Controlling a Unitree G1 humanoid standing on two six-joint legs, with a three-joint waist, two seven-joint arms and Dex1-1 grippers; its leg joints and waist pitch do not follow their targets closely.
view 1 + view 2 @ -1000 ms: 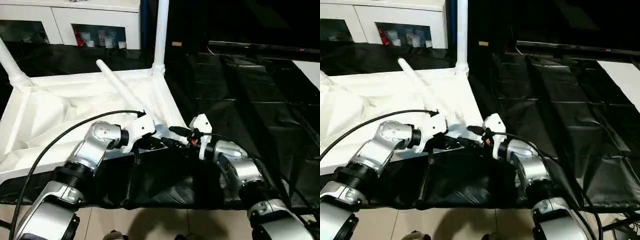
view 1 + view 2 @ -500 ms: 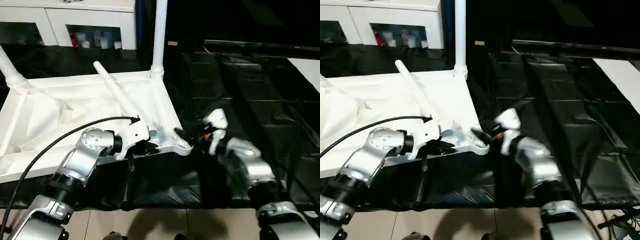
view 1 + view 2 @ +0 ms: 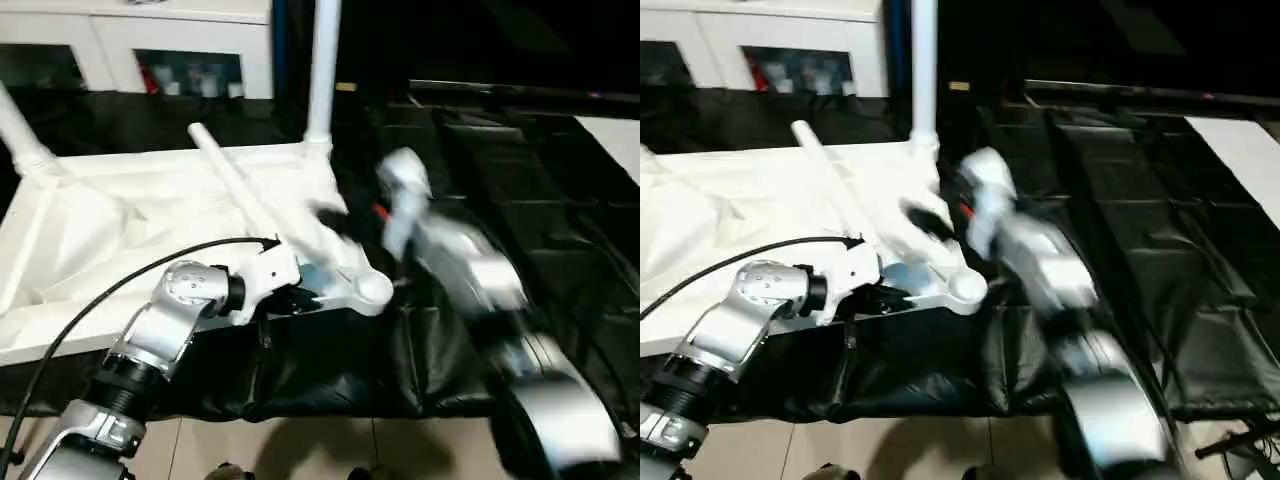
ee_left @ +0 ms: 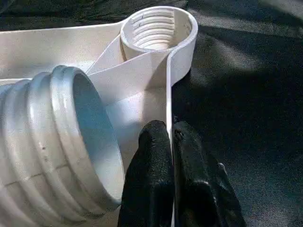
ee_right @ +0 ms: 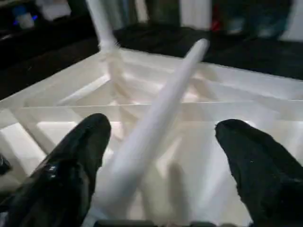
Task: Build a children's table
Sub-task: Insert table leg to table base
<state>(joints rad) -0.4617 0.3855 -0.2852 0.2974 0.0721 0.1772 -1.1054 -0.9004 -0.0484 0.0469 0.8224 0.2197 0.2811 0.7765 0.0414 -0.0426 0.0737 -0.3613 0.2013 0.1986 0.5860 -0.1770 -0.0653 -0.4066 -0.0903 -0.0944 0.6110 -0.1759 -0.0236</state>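
The children's table (image 3: 150, 210) lies upside down on black sheeting (image 3: 520, 180). The left gripper (image 4: 171, 142) pinches its rim beside the empty corner socket (image 4: 158, 28) (threaded inside); the right gripper (image 5: 161, 142), fingers spread wide, straddles a loose leg (image 3: 235, 185).

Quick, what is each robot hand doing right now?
Left gripper: shut on the table top's rim.
Right gripper: open, holding nothing, loose leg between its fingers.

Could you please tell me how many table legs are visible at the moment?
3: one upright in the far right corner socket, one standing at the far left corner, one loose leg lying across the upturned top. Others may be hidden.
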